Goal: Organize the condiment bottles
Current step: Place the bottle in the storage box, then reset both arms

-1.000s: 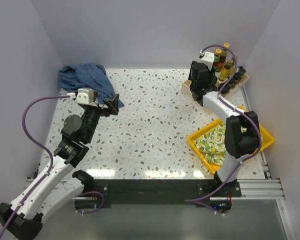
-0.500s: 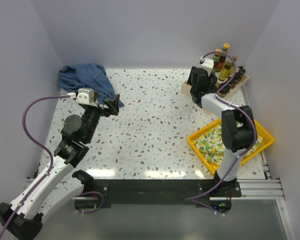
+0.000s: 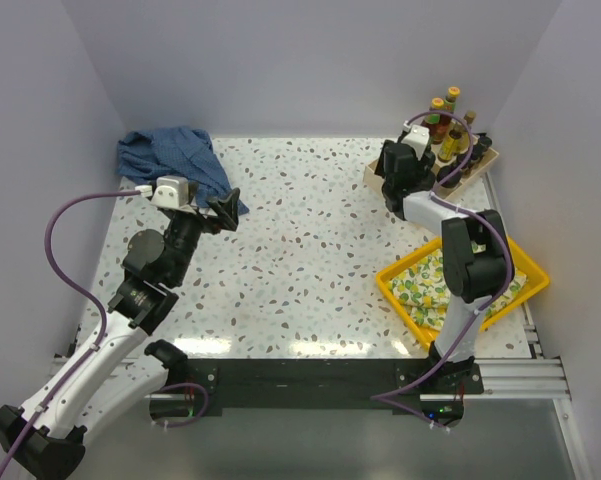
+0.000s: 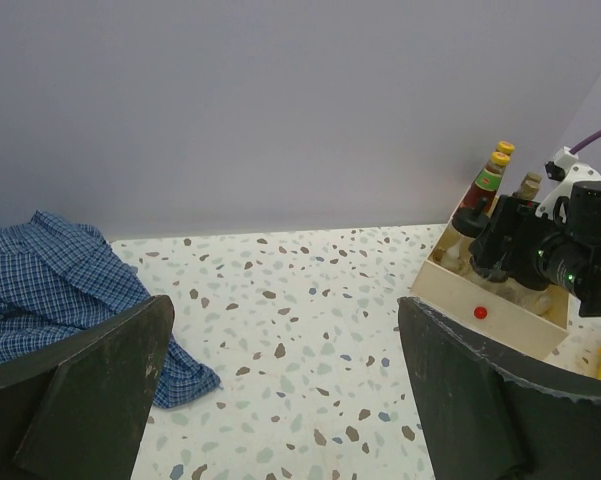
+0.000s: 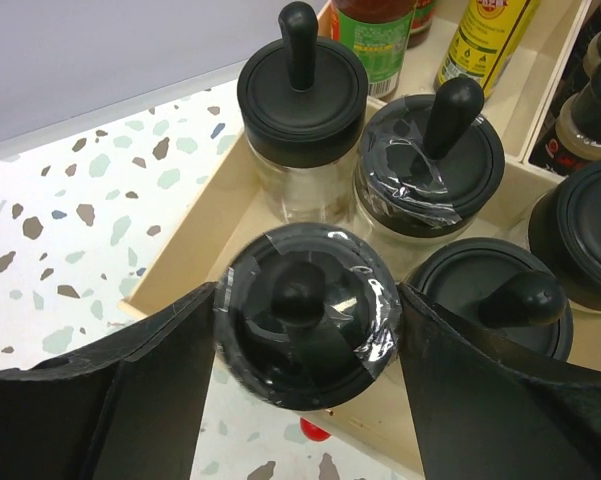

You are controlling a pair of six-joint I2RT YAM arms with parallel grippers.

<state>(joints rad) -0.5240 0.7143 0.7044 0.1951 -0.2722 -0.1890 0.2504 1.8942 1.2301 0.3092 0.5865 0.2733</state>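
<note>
Lilac walls close in three sides of a speckled white table point(image 3: 310, 250). At far left lies a crumpled blue cloth point(image 3: 170, 158). Beside it the left gripper point(image 3: 223, 210) is spread wide and empty. In the far right corner, a wooden tray point(image 3: 372, 177) holds the condiment bottles point(image 3: 448, 125). At its left end the right gripper point(image 5: 305, 330) clamps a black-lidded jar point(image 5: 302, 300). A yellow tray point(image 3: 392, 278) sits at near right.

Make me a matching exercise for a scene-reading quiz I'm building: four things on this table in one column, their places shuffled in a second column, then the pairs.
1 blue checked cloth
2 yellow tray
3 beige divided tray
4 taped black-lidded jar

A in the right pincer
B far right corner, holding bottles
C far left of the table
D near right, lined with lemon-print cloth

Pairs: 1-C, 2-D, 3-B, 4-A
</note>
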